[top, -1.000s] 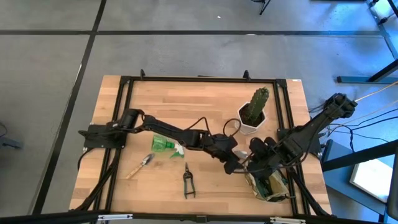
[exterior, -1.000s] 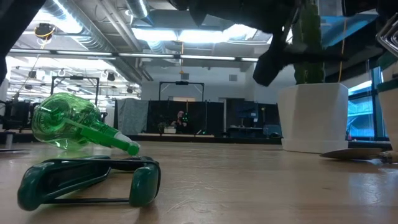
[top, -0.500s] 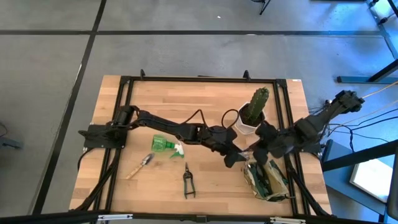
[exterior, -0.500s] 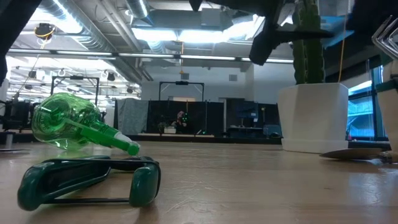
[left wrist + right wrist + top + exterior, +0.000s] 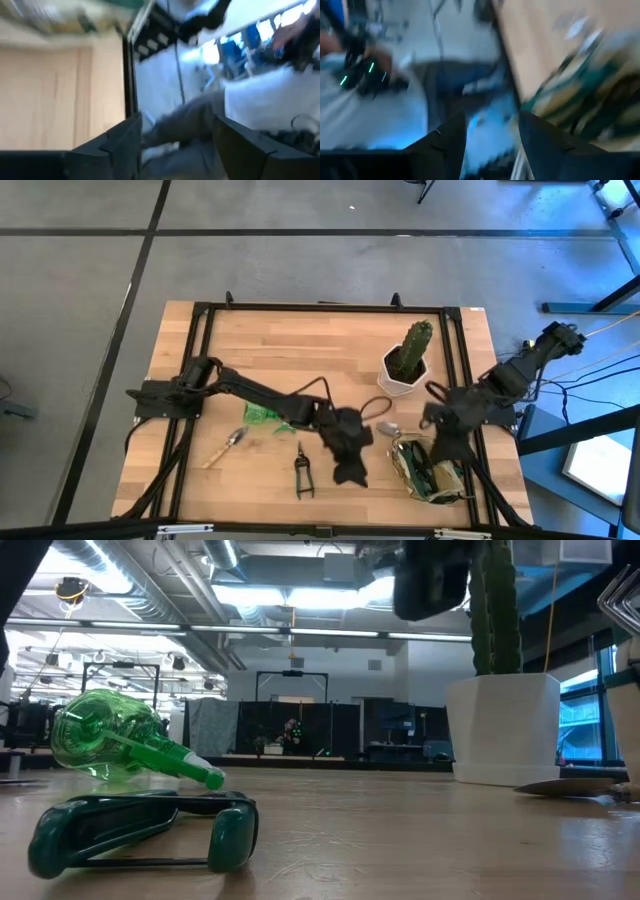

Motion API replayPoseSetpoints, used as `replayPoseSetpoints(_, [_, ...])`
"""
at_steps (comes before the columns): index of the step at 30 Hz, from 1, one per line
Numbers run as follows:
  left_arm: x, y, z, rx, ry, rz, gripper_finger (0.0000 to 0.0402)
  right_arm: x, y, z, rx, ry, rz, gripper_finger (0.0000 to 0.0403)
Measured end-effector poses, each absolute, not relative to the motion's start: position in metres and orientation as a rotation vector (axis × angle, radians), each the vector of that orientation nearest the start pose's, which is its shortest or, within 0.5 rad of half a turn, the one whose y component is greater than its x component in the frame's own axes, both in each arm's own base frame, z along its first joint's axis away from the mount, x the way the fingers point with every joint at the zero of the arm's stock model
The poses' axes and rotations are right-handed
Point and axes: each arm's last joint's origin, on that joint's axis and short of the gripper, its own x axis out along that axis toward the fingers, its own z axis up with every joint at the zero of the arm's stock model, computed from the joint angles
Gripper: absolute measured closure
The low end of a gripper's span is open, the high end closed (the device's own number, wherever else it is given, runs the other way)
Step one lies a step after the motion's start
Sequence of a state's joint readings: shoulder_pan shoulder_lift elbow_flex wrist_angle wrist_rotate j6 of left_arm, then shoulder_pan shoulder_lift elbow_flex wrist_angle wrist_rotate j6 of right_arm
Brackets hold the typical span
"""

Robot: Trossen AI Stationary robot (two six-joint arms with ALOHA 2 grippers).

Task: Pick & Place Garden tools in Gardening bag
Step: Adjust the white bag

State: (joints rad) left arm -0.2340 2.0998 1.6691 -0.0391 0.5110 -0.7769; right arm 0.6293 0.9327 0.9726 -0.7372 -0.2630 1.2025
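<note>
High view: between picks, tools on table.
Left gripper (image 5: 350,470), fingers apart, empty, above the table between shears (image 5: 301,473) and bag; right gripper (image 5: 447,448), apparently part-open, over bag (image 5: 425,470).

On the bench (image 5: 260,340), the bag (image 5: 428,468) sits at the front right, the cactus pot (image 5: 404,370) behind it. A trowel (image 5: 226,445) lies front left, shears (image 5: 302,473) to its right, a spray bottle (image 5: 262,412) behind both
</note>
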Motion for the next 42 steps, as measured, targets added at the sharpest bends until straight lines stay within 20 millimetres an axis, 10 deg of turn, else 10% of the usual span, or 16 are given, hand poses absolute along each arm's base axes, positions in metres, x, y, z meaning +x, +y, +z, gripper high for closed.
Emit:
replayPoseSetpoints(14, [0.462, -0.141, 0.225, -0.644, 0.764, -0.351, 0.0391, 0.082, 0.108, 0.291, 0.866, 1.659, -0.299, 0.0397])
replayPoseSetpoints(25, [0.494, -0.141, 0.144, -0.79, 0.738, -0.315, 0.0401, 0.086, 0.131, 0.241, 1.016, 1.61, -0.285, 0.0399])
replayPoseSetpoints(42, [0.504, -0.125, 0.138, -0.85, 0.652, -0.23, 0.04, 0.092, 0.144, 0.188, 1.208, 1.376, -0.264, 0.04])
